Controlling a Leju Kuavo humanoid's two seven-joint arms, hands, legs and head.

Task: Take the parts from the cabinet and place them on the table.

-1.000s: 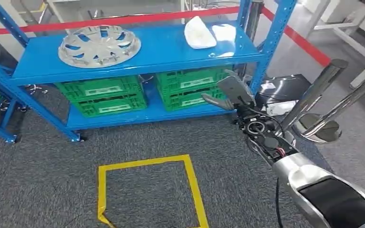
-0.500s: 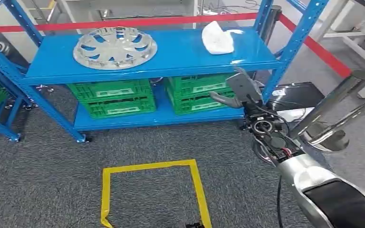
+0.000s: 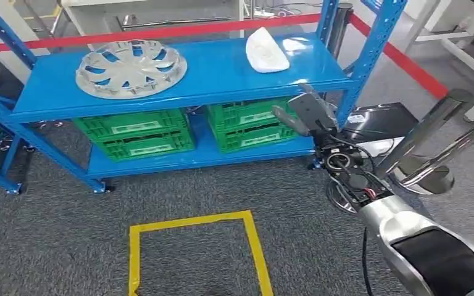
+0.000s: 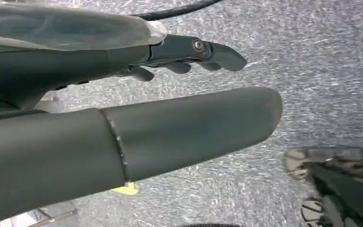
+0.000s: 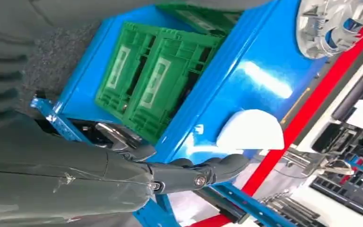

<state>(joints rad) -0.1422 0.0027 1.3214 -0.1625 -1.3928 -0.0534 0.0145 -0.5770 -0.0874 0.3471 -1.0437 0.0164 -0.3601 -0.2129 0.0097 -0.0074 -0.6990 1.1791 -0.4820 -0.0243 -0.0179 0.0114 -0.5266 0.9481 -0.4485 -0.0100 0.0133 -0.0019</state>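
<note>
My right robot hand [image 3: 305, 116] was spread and empty, held up just short of the blue shelf [image 3: 222, 74], probably lining up for the white part [image 3: 265, 51] near its right end, hubcap [image 3: 131, 66] over left.

We can read no text anywhere; the pale labels [image 3: 129, 128] on the green plastic crates [image 3: 137, 132] on the lower shelf are too blurred to make out.
</note>
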